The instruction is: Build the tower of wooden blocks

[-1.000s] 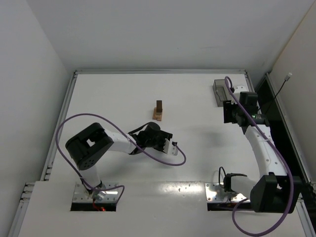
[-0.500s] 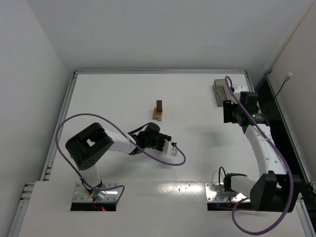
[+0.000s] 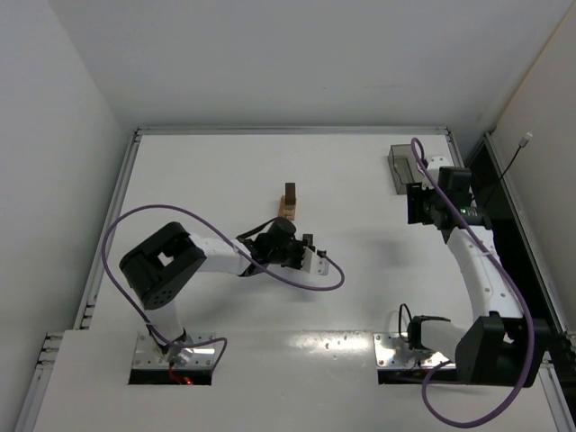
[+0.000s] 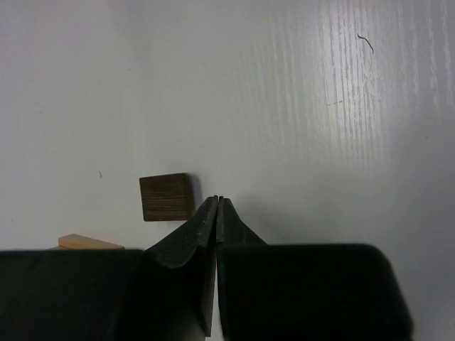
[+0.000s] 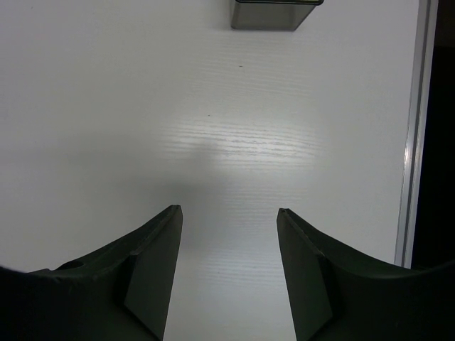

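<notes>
My white table (image 3: 360,288) is bearing the wood block tower (image 3: 289,202) near centre. A dark tray (image 3: 401,167) is sitting at two o'clock.

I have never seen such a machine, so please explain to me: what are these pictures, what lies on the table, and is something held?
Two robot arms stand at a white table. One picture is from a camera above: it shows the left arm and the right arm. The other two come from cameras on the wrists. On the table stand a small block tower and a dark tray. The left fingers are shut on nothing; a dark block shows beside them. The right fingers are open and empty.
</notes>
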Available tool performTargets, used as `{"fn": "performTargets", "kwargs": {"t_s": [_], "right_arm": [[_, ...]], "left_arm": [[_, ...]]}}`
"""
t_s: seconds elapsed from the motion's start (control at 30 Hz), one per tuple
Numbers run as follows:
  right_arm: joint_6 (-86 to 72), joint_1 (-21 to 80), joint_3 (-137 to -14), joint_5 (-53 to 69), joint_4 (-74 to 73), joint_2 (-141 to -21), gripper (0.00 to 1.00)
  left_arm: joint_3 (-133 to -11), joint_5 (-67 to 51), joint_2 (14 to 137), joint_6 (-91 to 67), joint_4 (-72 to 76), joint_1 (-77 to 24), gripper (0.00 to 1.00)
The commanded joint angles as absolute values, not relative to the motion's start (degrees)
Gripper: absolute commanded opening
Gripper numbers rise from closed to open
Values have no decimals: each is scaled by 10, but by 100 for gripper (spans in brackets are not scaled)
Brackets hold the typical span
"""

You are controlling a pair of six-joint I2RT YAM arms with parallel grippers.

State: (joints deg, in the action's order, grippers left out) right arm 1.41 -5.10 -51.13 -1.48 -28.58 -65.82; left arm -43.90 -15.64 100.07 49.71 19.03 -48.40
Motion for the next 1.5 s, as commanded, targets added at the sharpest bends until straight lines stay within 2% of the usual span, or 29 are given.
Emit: {"fn": "performTargets", "kwargs": {"t_s": [0.0,0.17,0.33,0.37,0.43,0.47,0.5,0.93,1.2,1.47], "right_arm": [[4,-54,-527,0,-262,-650,53],[-8,-54,-521,14,-262,-637,53],[-8,-54,-515,20,-262,-626,56],[-8,-54,-515,20,-262,-626,56],[-8,-54,-515,20,-262,-620,56],[-8,-54,-515,20,-262,-620,56],[-8,-54,-515,25,-262,-620,56],[-8,-54,-505,25,-262,-614,56],[-8,-54,-504,20,-262,-614,56],[-8,-54,-504,20,-257,-621,56]], "left_arm": [[-468,-173,991,450,151,-481,0],[-529,-192,949,357,59,-481,0],[-543,-175,905,283,33,-493,0],[-543,-175,898,278,33,-493,16],[-543,-159,888,278,33,-504,31],[-537,-147,888,278,33,-504,44],[-537,-138,888,278,33,-511,47],[-620,-27,1027,250,42,-511,52],[-679,-16,1099,225,35,-500,52],[-707,-16,1130,220,24,-490,48]]}}
